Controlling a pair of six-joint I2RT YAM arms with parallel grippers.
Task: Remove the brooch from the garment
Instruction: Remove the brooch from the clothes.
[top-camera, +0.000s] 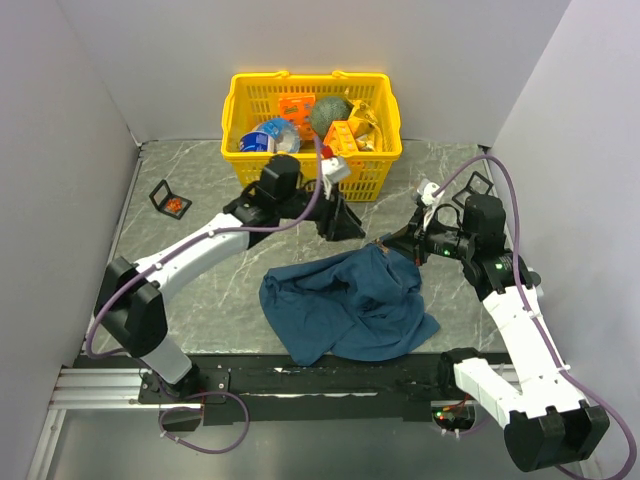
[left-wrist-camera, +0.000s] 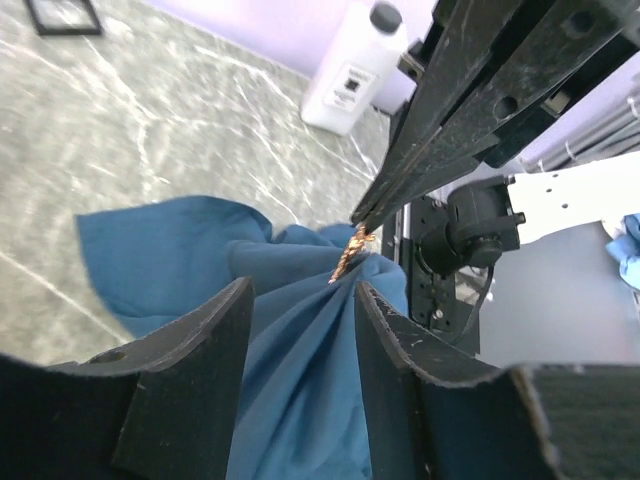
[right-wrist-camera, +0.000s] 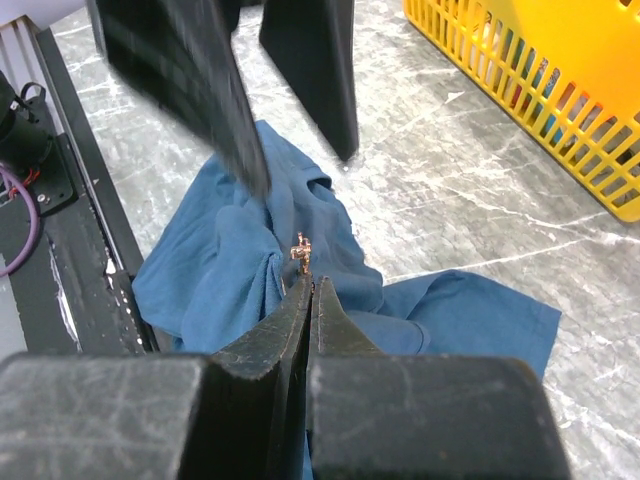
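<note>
The blue garment lies crumpled on the marble table, with one fold pulled up toward the right. My right gripper is shut on the brooch, a tiny orange-red trinket that sticks out just past its tips with the garment hanging below. In the left wrist view the brooch sits at the peak of a taut cloth ridge, under the right gripper's tips. My left gripper is open, its fingers astride that ridge of garment without pinching it. From above, the left gripper hovers over the garment's far edge.
A yellow basket full of mixed items stands at the back centre. A white bottle stands by the right wall. A small black frame lies at the back left. The black rail runs along the near edge, with walls on both sides.
</note>
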